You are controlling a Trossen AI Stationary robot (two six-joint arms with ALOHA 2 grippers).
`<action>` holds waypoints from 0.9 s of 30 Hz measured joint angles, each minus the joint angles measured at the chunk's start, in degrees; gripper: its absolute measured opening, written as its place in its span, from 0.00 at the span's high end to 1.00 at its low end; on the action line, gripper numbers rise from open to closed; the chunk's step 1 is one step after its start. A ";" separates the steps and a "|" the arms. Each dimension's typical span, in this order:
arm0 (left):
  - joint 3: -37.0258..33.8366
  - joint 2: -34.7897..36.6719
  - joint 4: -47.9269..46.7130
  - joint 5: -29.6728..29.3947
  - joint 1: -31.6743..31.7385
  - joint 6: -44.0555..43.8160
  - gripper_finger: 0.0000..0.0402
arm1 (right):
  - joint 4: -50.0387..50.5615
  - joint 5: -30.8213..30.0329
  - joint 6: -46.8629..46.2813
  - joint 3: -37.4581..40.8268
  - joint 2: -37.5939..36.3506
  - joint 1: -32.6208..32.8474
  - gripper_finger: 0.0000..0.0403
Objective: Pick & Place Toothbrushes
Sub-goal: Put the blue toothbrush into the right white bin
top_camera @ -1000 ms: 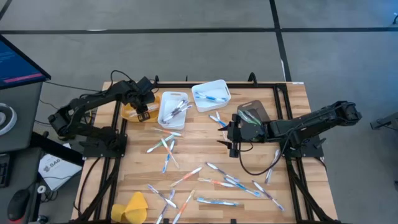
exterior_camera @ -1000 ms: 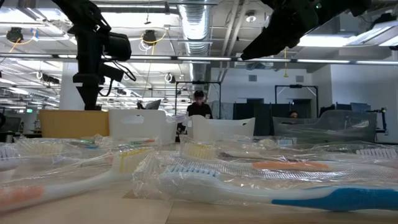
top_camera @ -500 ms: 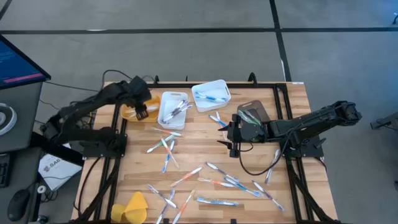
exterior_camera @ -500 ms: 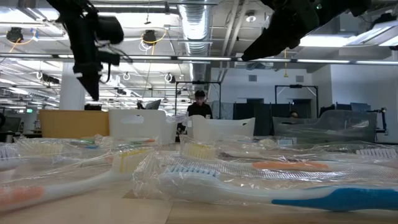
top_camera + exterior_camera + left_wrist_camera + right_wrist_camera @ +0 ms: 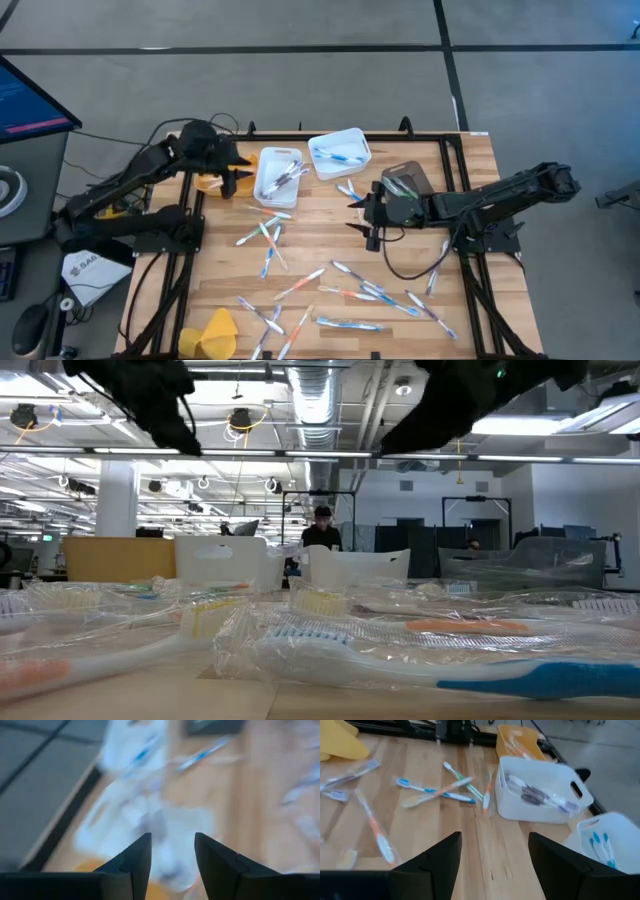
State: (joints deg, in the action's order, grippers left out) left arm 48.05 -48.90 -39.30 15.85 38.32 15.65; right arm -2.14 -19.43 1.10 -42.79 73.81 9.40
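Note:
Many toothbrushes lie scattered on the wooden table, some near the middle (image 5: 265,237) and several along the near side (image 5: 375,293); others lie in front of my right gripper (image 5: 437,792). More lie inside the two white bins (image 5: 278,177) (image 5: 340,152). My left gripper (image 5: 238,172) (image 5: 172,837) hovers open and empty, slanting down, above the orange bin (image 5: 210,182) at the far left. My right gripper (image 5: 362,215) (image 5: 495,837) hangs open and empty above the table's middle, beside the dark bin (image 5: 405,185).
A yellow cloth-like lump (image 5: 212,333) sits at the near left corner. The bins stand in a row along the far edge. Black frame rails run down both sides of the table. Bare wood shows between the bins and the scattered brushes.
My left gripper has risen from just over the orange bin and swung its fingers right, toward the white bins. It has tipped from pointing nearly straight down to slanting forward. My right arm has kept still.

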 joint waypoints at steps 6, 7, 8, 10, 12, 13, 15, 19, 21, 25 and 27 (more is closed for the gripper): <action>0.00 -1.77 2.02 11.94 -4.66 -3.07 0.65 | 1.71 -0.12 -0.09 0.04 6.66 -1.99 0.44; 0.00 -2.22 2.27 12.12 -5.76 -3.07 0.65 | 1.76 -0.23 0.36 0.05 8.17 -2.50 0.44; 0.00 -2.76 2.34 12.11 -6.85 -3.07 0.65 | 1.90 -0.48 0.82 0.07 9.49 -3.09 0.44; -0.02 -4.08 2.81 12.09 -9.14 -3.07 0.65 | 2.06 -3.50 0.63 -0.35 11.76 -4.37 0.44; -0.02 -5.30 3.39 12.09 -11.29 -3.07 0.65 | 4.27 -7.04 -0.78 -1.78 13.14 -5.36 0.44; -0.02 -6.02 3.84 12.11 -12.46 -3.07 0.65 | 6.03 -8.48 -1.44 -2.83 13.59 -5.81 0.44; -0.02 -7.57 4.77 12.09 -14.64 -3.07 0.65 | 10.04 -10.19 -3.56 -4.45 13.59 -6.52 0.44; -0.02 -10.70 8.26 12.11 -18.95 -3.08 0.65 | 15.96 -10.87 -11.08 -5.80 13.52 -8.17 0.44; -0.02 -12.27 10.01 12.07 -21.24 -3.11 0.65 | 18.62 -10.72 -14.59 -5.79 13.52 -9.25 0.44; -0.04 -15.11 13.14 12.11 -25.59 -4.43 0.65 | 23.80 -10.31 -18.75 -5.79 13.52 -10.86 0.44; -0.04 -16.28 15.28 12.09 -27.66 -5.54 0.65 | 24.57 -9.20 -19.14 -5.79 13.52 -11.09 0.44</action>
State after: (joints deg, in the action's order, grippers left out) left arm 48.01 -65.19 -24.02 27.94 10.66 10.11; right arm 22.43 -28.63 -18.04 -48.58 87.33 -1.69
